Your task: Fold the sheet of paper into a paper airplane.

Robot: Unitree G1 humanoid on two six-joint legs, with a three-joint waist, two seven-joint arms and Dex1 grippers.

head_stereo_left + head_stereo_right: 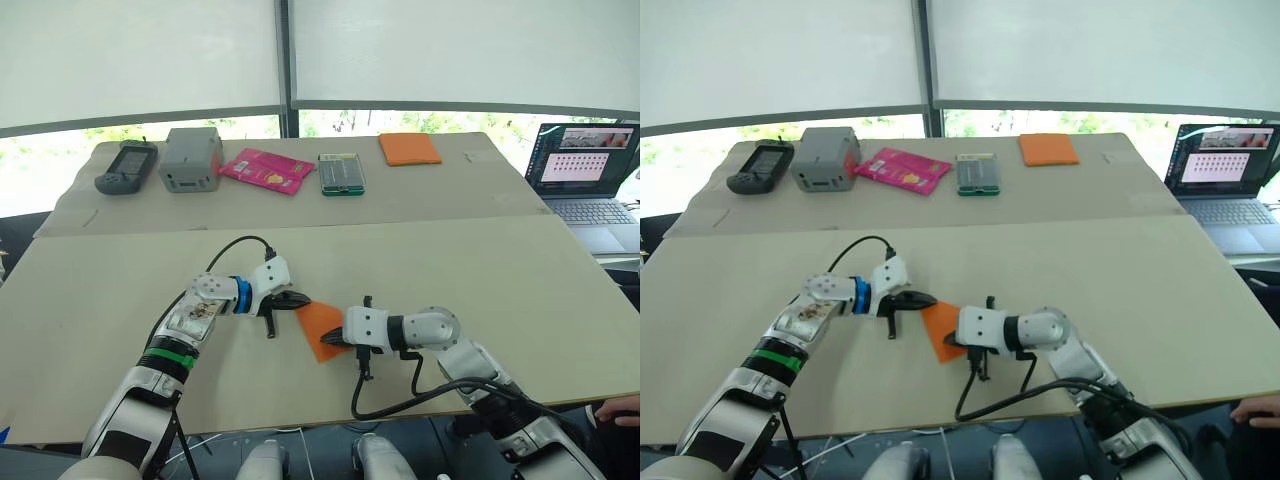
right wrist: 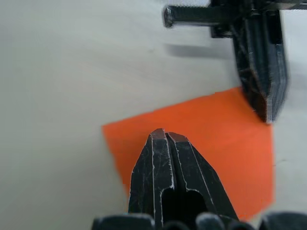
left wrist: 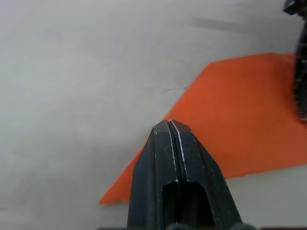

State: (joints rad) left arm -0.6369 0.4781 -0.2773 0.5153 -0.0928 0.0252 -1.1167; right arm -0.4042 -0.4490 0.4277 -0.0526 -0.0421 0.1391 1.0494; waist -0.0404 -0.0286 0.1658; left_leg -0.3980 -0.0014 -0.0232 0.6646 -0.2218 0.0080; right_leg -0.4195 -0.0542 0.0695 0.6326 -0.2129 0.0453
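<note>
The sheet of paper [image 1: 318, 322] is bright orange and lies flat near the table's front edge as a folded, angled piece with a pointed corner. My left gripper [image 1: 303, 300] is shut, its tip resting on the sheet's left edge [image 3: 240, 124]. My right gripper [image 1: 333, 340] is shut too, reaching in from the right with its tip pressed on the sheet [image 2: 216, 129]. The two tips sit a few centimetres apart on the paper. No paper lies between the fingers of either gripper. The paper airplane is not finished yet.
Along the back of the table [image 1: 500, 290] sit a dark handheld device [image 1: 127, 166], a grey box [image 1: 192, 158], a pink packet [image 1: 266, 169], a clear case [image 1: 341, 172] and a smooth orange rectangle [image 1: 409, 148]. A laptop [image 1: 590, 170] stands at right. A person's hand [image 1: 620, 408] shows at the front right.
</note>
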